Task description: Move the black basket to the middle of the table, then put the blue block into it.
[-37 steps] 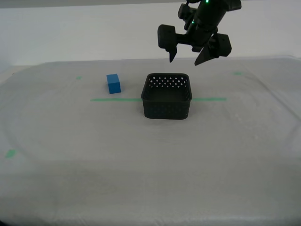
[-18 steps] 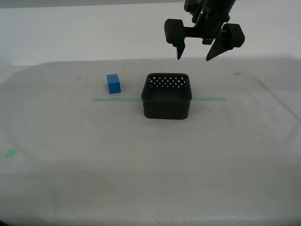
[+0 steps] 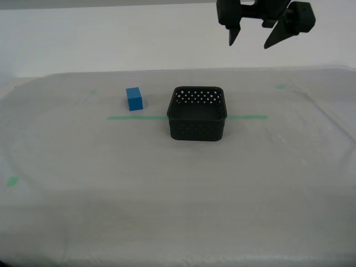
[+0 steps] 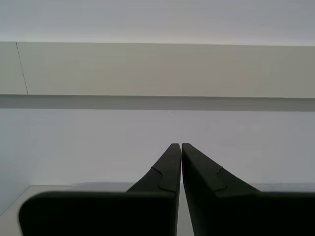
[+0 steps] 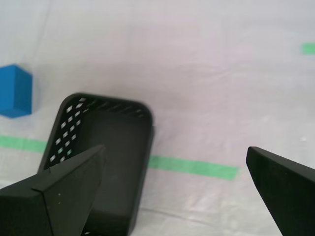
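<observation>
The black basket (image 3: pixel 197 129) stands empty on the table (image 3: pixel 167 194), across the green tape line (image 3: pixel 136 117). The blue block (image 3: pixel 134 99) sits on the cloth to the exterior view's left of the basket, apart from it. My first gripper (image 3: pixel 248 46) is open and empty, high above the table, beyond the basket and toward the exterior view's right. The first wrist view looks down past its fingers (image 5: pixel 59 191) at the basket (image 5: pixel 64 132) and the block (image 5: pixel 15 91). My second gripper (image 4: pixel 181 145) is shut and empty, facing a plain wall; it does not show in the exterior view.
Small green tape marks lie at the back right (image 3: pixel 282 86), back left (image 3: pixel 93 92) and front left (image 3: pixel 11 181) of the table. A white wall runs behind the table.
My first gripper has risen and moved toward the exterior view's right, away from the basket, still open. The basket and block have not moved.
</observation>
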